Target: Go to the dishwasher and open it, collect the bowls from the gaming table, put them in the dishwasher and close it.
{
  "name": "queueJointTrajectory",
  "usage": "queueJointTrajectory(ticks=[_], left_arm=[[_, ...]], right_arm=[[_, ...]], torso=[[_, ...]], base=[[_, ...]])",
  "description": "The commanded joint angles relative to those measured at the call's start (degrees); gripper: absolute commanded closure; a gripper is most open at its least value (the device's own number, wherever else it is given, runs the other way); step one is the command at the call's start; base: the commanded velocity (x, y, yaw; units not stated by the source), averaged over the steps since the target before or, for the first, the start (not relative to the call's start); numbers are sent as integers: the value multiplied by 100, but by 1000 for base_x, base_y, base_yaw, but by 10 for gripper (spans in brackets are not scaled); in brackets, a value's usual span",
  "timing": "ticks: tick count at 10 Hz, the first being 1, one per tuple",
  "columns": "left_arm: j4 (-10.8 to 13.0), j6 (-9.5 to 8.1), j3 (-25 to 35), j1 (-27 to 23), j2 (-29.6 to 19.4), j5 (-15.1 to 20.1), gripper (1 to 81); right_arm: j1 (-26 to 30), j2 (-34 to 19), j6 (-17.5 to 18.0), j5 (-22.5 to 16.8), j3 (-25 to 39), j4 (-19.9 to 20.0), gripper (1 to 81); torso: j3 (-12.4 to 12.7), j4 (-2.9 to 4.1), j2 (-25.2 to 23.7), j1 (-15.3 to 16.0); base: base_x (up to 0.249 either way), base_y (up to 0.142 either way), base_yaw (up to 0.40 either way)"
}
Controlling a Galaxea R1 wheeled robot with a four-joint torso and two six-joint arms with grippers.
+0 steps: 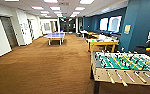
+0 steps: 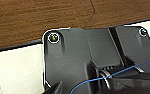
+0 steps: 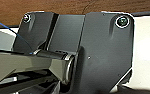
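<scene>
Start at your wrists. The left gripper (image 2: 98, 86) sits low in the left wrist view, dark and blurred behind the robot's dark plate, and you cannot tell whether it is released or clenched. The same goes for the right gripper (image 3: 41, 82) in the right wrist view: a dark mass under the jointed bar, its state unreadable. A thin blue wire (image 2: 131, 68) crosses in front of the left plate. Behind both plates you see the robot's white base (image 2: 16, 65) and, past it, brown carpet (image 2: 41, 17).

In the head view that carpet runs across a long open room. Close on your right stands the foosball table (image 1: 123, 67), green field and rods facing you. Just beyond it, against the teal wall (image 1: 138, 22), is the gaming table (image 1: 102, 43), white-topped with a yellow edge. Small things lie on it, too blurred for you to tell whether they are bowls. Farther down the room, well apart from both and nearer the middle, stands a blue ping-pong table (image 1: 55, 35).
</scene>
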Motion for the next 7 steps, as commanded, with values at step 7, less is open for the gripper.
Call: queueJointTrajectory(ticks=[7], left_arm=[[-43, 21, -10, -298, -29, 258, 10]], right_arm=[[270, -6, -28, -278, 14, -9, 10]], torso=[[2, 0, -2, -9]], base=[[125, 37, 0]])
